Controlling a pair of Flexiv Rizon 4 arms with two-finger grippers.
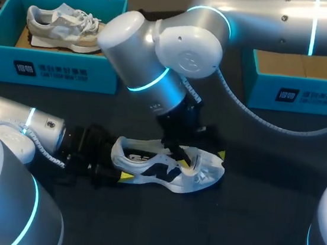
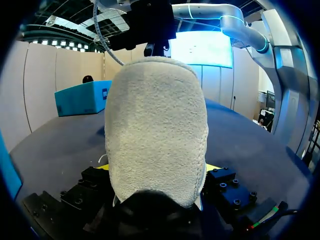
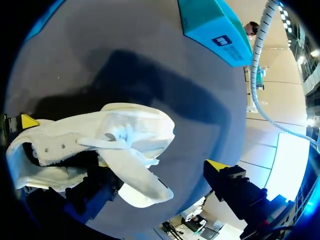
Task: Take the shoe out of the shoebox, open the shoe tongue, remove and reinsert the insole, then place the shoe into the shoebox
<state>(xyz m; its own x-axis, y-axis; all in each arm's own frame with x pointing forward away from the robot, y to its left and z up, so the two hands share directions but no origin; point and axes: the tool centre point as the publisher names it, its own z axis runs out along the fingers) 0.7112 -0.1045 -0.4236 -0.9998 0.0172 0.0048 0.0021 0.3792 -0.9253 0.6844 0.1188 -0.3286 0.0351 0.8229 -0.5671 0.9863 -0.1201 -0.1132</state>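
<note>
Clamping the heel (image 2: 155, 125) from both sides, the left gripper (image 2: 157, 169) steadies the shoe (image 1: 170, 168) on the table (image 1: 246, 228). The right gripper (image 3: 160, 164) stands wide open, one finger by the tongue (image 3: 137, 182), which flops outward. So, I judge, unboxing is done and tongue-opening nearly so; insole work and reboxing remain. The shoebox (image 1: 50, 70) sits at ten o'clock of the shoe, with a second shoe (image 1: 62, 23) inside.

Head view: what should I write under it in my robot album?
Left gripper holds the white shoe by its heel while the open right gripper pokes one finger inside.
</note>
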